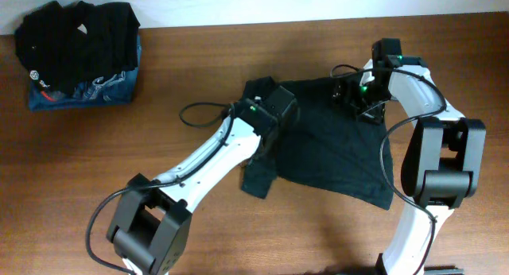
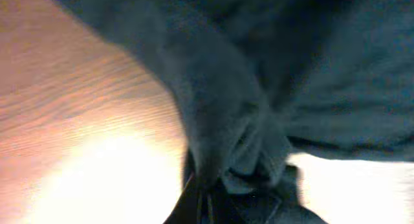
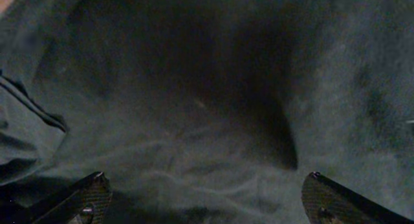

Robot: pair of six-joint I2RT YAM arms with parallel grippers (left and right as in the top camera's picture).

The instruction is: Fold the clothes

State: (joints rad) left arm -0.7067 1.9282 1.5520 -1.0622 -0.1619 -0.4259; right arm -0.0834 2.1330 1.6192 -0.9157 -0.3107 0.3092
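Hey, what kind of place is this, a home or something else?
Probably a robotics lab or test bench: a left arm and a right arm work at a wooden table, with a black garment spread out and a pile of clothes in the corner.

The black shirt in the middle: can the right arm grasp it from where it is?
Probably yes. The right gripper is open directly over the black shirt, with nothing between them; the left gripper pinches the opposite edge.
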